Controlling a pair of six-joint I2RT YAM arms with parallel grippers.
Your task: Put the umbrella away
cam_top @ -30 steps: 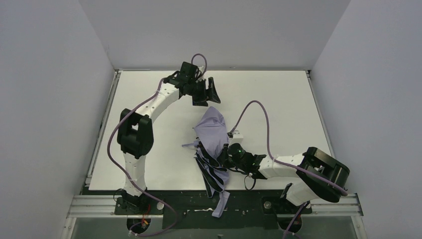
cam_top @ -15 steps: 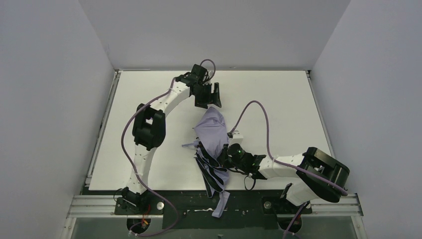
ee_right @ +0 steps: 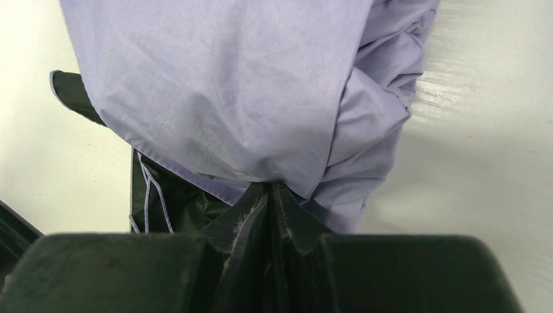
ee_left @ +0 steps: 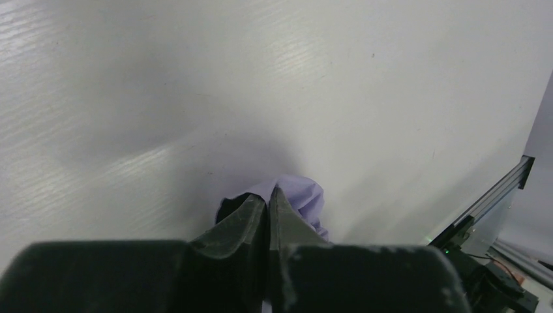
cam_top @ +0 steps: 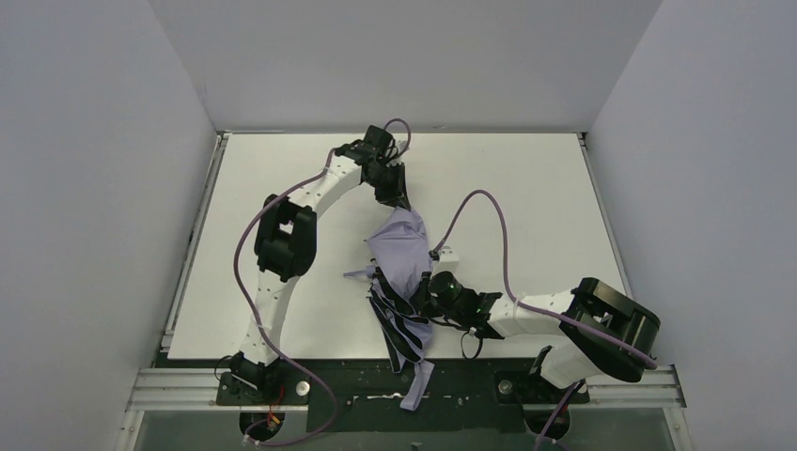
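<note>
The umbrella (cam_top: 398, 252) lies collapsed mid-table, pale lavender fabric on top. Its black-lined folds (cam_top: 402, 324) trail toward me over the table's front edge. My left gripper (cam_top: 402, 203) sits at the far tip of the fabric. In the left wrist view its jaws (ee_left: 267, 193) are pressed together with a lavender fold (ee_left: 305, 195) pinched at their tips. My right gripper (cam_top: 426, 285) is at the umbrella's right side. It (ee_right: 270, 187) is shut on the hem, where lavender cloth (ee_right: 228, 85) meets black lining (ee_right: 171, 199). The handle and shaft are hidden.
A small white piece (cam_top: 447, 252) is part of my right wrist, just right of the fabric. Purple cables (cam_top: 489, 202) loop over the table. An aluminium rail (cam_top: 188, 385) runs along the front edge. Grey walls close in the left, right and back.
My left gripper came down onto the umbrella's far tip and closed from wide open. The right arm and the umbrella stayed put.
</note>
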